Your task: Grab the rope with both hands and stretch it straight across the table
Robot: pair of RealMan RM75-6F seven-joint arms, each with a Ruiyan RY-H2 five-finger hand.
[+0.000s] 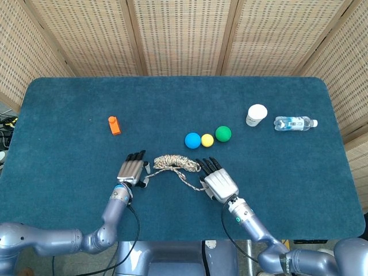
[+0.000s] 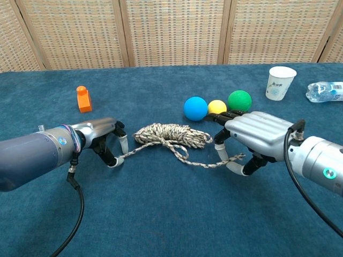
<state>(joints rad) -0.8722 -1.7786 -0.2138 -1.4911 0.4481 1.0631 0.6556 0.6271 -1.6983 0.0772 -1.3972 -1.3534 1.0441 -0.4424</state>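
Coiled rope on table, ends grasped by left hand and right hand.

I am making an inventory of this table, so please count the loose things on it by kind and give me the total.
Balls: 3 (blue, yellow, green)
Rope: 1
Cup: 1
Bottle: 1
Orange block: 1
Total: 7

Rope, beige-and-brown braided, lying bunched in a loose coil at lower centre of frame, both ends trailing outward on tabletop.
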